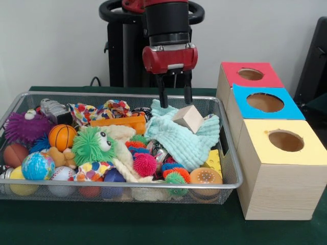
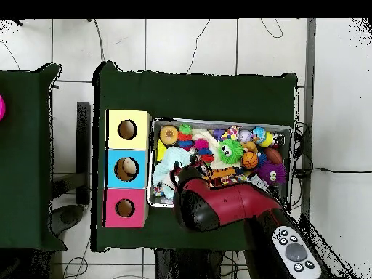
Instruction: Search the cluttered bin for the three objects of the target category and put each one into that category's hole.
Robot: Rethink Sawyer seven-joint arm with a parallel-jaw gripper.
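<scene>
The bin [image 1: 127, 186] is a silver wire-mesh basket full of toys; it also shows in the overhead view [image 2: 218, 122]. My gripper [image 1: 176, 103] hangs over its far right part, open and empty. Its black fingers [image 1: 163, 94] stand just above a mint-green cloth [image 1: 186, 145] and a small wooden block [image 1: 189, 119] lying on it. To the right stand three wooden boxes, each with a round hole: red top [image 1: 232, 69], blue top [image 1: 292, 109], yellow top [image 1: 258, 148]. In the overhead view my arm [image 2: 218, 207] hides the gripper.
In the bin lie a basketball [image 1: 62, 137], a green furry toy with eyes [image 1: 92, 145], a purple spiky toy [image 1: 23, 127], a globe ball [image 1: 37, 166], a pink spiky ball [image 1: 145, 164], an orange block [image 1: 122, 123] and a toy hamburger.
</scene>
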